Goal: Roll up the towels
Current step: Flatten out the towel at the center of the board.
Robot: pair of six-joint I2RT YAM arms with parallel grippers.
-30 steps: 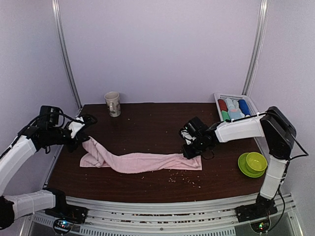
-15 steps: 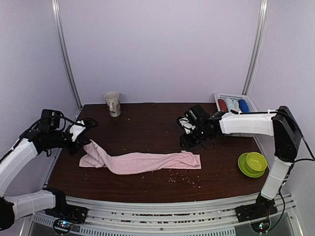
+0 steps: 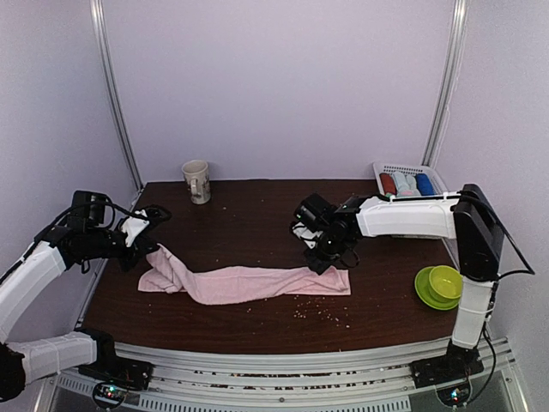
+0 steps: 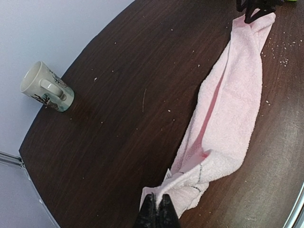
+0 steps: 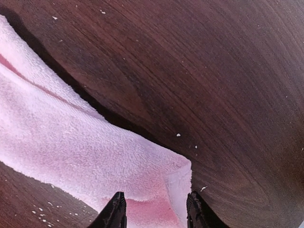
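We see a dark table with a pink towel stretched long across its near half. A white basket at the far right corner holds rolled towels. Our right gripper hovers with fingers apart over the towel's right end. Our left gripper pinches its left corner.

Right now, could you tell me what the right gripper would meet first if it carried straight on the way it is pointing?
Most likely the pink towel: its end lies straight ahead of the right gripper, between the open fingers, with the table beneath. The remaining gap is hard to judge.
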